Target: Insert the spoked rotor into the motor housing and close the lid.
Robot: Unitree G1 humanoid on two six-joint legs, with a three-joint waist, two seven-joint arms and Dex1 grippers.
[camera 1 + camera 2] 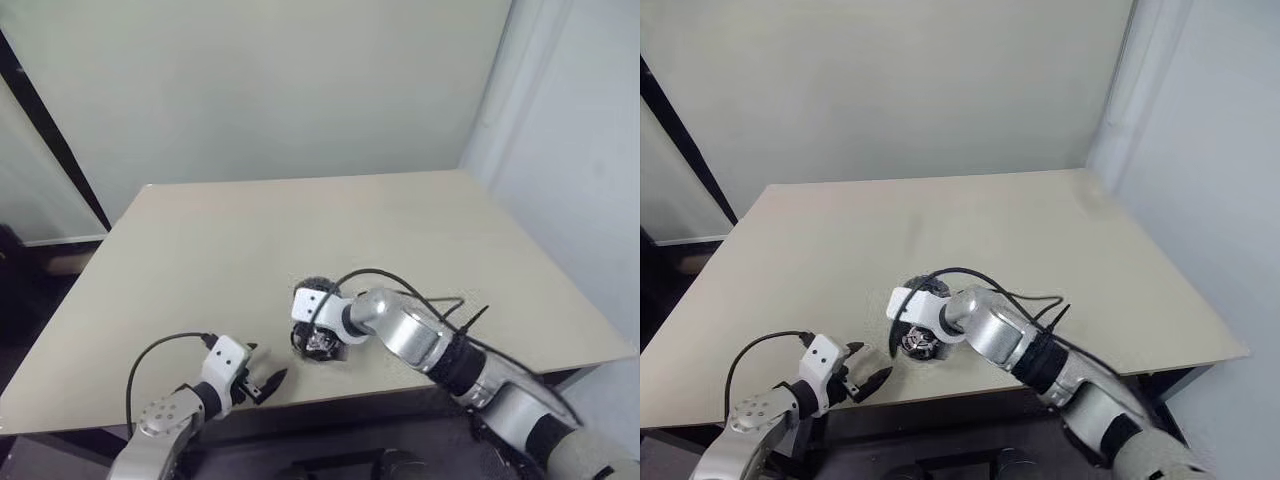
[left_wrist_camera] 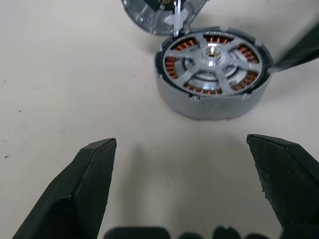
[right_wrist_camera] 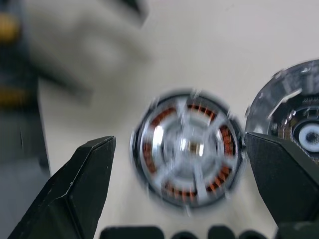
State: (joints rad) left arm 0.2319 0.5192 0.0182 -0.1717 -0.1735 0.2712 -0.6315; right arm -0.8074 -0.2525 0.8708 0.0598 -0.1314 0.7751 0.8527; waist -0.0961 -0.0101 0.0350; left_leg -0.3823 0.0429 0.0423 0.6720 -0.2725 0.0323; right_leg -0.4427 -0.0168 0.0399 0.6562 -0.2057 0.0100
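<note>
Right gripper (image 3: 179,164) hangs spread directly over the round silver-grey copper-wound motor housing (image 2: 214,74); I see its notched grey lid (image 3: 294,124) flipped open just beyond.

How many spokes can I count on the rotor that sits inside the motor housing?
5. In the left wrist view the spoked rotor sits in the motor housing, and its spokes fan out from the hub evenly all around, with copper windings between them. None seems hidden.
</note>
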